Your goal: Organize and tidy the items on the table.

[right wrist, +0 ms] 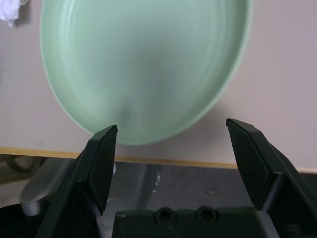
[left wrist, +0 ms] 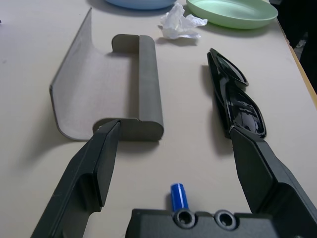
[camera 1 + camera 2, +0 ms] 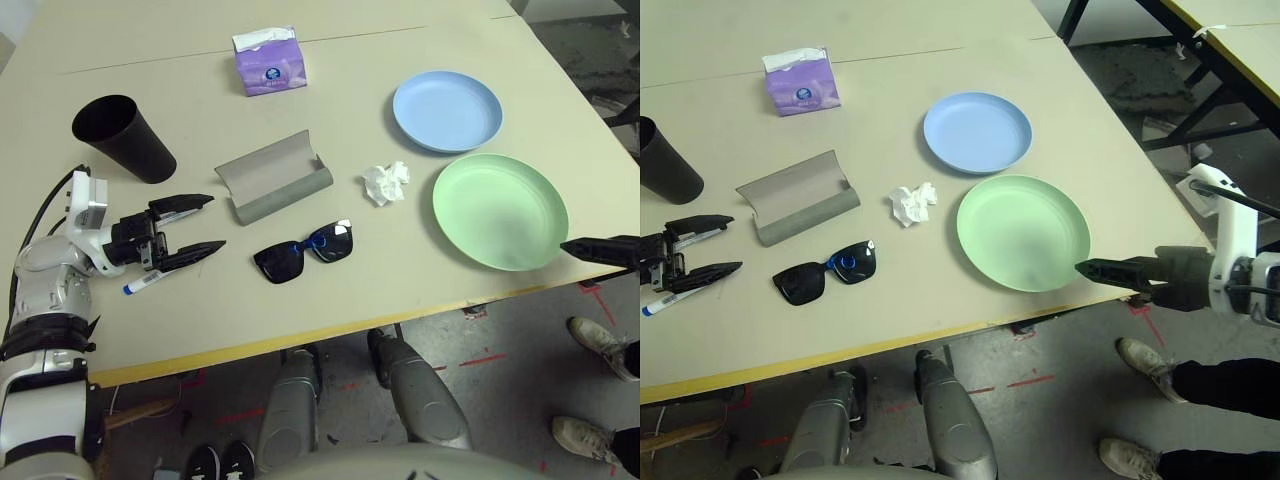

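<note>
Plates (image 3: 447, 110) bare, glasses case (image 3: 272, 177) lying open, unfilled, both tools spread wide, gripping nothing

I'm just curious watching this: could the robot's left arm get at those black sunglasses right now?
Probably yes. The open left gripper points toward the sunglasses, with only bare table between them; the glasses case sits off to one side.
</note>
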{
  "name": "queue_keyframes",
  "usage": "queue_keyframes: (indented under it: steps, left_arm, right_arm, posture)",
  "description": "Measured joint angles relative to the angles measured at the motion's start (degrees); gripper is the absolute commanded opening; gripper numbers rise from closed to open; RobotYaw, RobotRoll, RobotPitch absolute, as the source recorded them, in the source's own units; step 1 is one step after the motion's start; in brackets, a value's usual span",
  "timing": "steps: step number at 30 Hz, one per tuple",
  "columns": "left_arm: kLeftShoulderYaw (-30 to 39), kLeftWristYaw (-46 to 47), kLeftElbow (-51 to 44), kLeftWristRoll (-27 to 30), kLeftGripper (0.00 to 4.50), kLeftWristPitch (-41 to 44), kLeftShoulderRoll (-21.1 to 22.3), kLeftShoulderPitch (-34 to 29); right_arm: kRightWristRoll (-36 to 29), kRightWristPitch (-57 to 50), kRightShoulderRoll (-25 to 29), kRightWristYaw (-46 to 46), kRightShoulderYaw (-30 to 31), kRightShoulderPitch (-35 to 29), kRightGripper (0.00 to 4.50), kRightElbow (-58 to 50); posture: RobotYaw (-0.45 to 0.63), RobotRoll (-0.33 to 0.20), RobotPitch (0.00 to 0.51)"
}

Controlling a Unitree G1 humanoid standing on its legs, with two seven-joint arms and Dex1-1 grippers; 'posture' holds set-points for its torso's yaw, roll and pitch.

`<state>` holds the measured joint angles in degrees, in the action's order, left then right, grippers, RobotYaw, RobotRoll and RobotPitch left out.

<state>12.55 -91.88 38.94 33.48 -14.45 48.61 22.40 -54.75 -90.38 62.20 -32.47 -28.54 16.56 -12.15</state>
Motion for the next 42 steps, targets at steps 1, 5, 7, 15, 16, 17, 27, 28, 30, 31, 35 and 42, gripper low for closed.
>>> queue_keyframes:
  steps: [1, 5, 7, 15, 16, 17, 27, 28, 30, 31, 35, 42]
  left_arm:
    - [0.22, 0.0, -0.46, 0.0, 4.47, 0.0, 0.01, -0.52]
    - [1.29, 0.0, -1.95, -0.01, 4.47, 0.06, 0.0, -2.17]
    - [2.0, 0.0, -2.6, -0.01, 4.47, 0.26, 0.01, -2.77]
    - [4.5, 0.12, -5.62, -0.04, 4.47, 1.25, 0.15, -5.59]
    - [4.67, 0.14, -5.9, -0.04, 4.47, 1.38, 0.25, -5.82]
    - [4.78, 0.17, -6.35, -0.05, 4.47, 1.56, 0.33, -6.0]
    - [5.86, 0.63, -7.32, -0.35, 4.47, 2.16, 0.55, -6.3]
    - [5.86, 0.63, -7.32, -0.35, 4.49, 2.16, 0.55, -6.3]
    - [5.86, 0.65, -7.32, -0.38, 4.5, 2.15, 0.55, -6.29]
    - [5.86, 0.66, -7.32, -0.38, 4.5, 2.14, 0.55, -6.29]
    - [5.89, 0.92, -7.43, -0.41, 4.5, 2.13, 0.54, -6.29]
    - [6.1, 1.25, -8.14, -0.41, 4.5, 2.13, 0.54, -6.45]
  right_arm:
    - [0.0, 0.0, -0.44, 0.26, 0.56, 0.65, 4.5, 0.22]
    - [0.18, 0.0, -1.41, 1.12, 2.46, 2.49, 4.5, 1.09]
    - [0.69, 0.0, -2.02, 1.37, 2.91, 2.87, 4.5, 1.21]
    - [3.59, 1.01, -4.71, 1.28, 6.4, 3.51, 4.5, 2.27]
    - [3.86, 1.06, -4.71, 1.16, 6.43, 3.51, 4.5, 2.3]
    - [4.13, 1.11, -4.71, 1.0, 6.49, 3.55, 4.5, 2.36]
    - [6.43, 1.8, -5.29, -0.57, 7.21, 4.46, 4.5, 3.34]
    - [6.54, 1.88, -5.34, -0.7, 7.22, 4.46, 4.43, 3.39]
    - [6.8, 1.91, -5.42, -0.98, 7.25, 4.56, 4.08, 3.49]
    - [6.98, 1.92, -5.51, -1.16, 7.29, 4.58, 3.84, 3.55]
    - [7.71, 2.03, -5.71, -1.48, 7.65, 4.6, 2.42, 3.98]
    - [7.81, 2.5, -5.7, -3.41, 7.49, 5.36, 0.01, 4.2]
  posture:
    - [-0.22, 0.0, 0.318]
    - [-0.19, 0.0, 0.321]
    - [-0.19, 0.0, 0.321]
    - [-0.16, 0.0, 0.32]
    - [-0.16, 0.0, 0.319]
    - [-0.16, 0.0, 0.318]
    - [-0.15, 0.0, 0.309]
    - [-0.15, 0.0, 0.308]
    - [-0.15, 0.0, 0.308]
    - [-0.15, 0.0, 0.308]
    - [-0.16, 0.0, 0.301]
    - [-0.16, 0.0, 0.3]
